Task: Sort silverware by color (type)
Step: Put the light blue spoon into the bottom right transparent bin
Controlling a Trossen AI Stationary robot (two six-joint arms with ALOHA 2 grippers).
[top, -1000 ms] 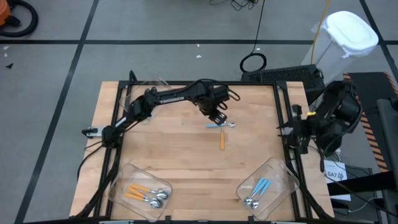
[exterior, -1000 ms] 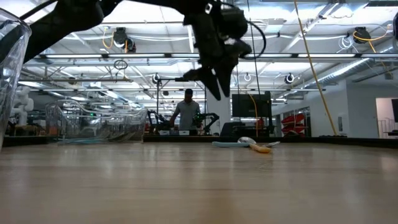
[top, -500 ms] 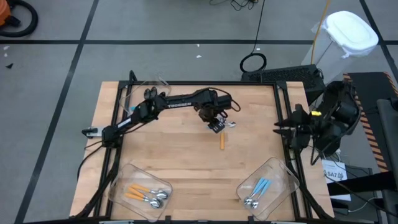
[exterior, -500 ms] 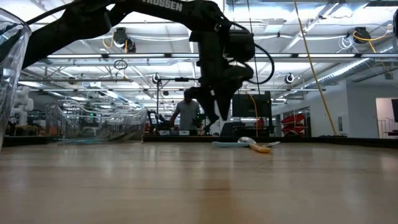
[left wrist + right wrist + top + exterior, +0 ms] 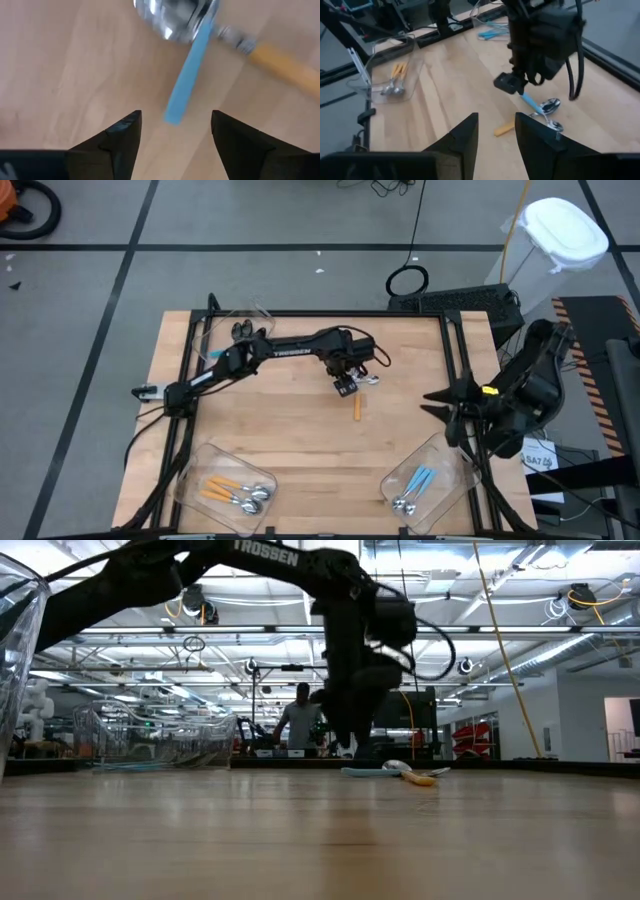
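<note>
Two spoons lie crossed on the table's far middle. The blue-handled spoon (image 5: pixel 187 75) has its neck over the neck of the orange-handled spoon (image 5: pixel 290 70). In the high view the orange handle (image 5: pixel 357 408) points toward the near edge. My left gripper (image 5: pixel 175 125) hangs open just above the blue handle's free end, one finger on each side, touching nothing; it is also seen from above (image 5: pixel 346 387). My right gripper (image 5: pixel 428 402) is open at the table's right edge, pointing left toward the spoons (image 5: pixel 532 102).
A clear bin (image 5: pixel 230 490) at the near left holds orange-handled spoons. Another clear bin (image 5: pixel 425 485) at the near right holds blue-handled spoons. A third clear bin (image 5: pixel 235 325) sits at the far left corner. Bare wood lies between the spoons and the bins. A person (image 5: pixel 300 725) stands far behind.
My left gripper has dropped toward the table over the blue-handled spoon, shifting slightly toward the right. My right arm has swung out from beyond the right edge toward the table's left and near side. The spoons have stayed put.
</note>
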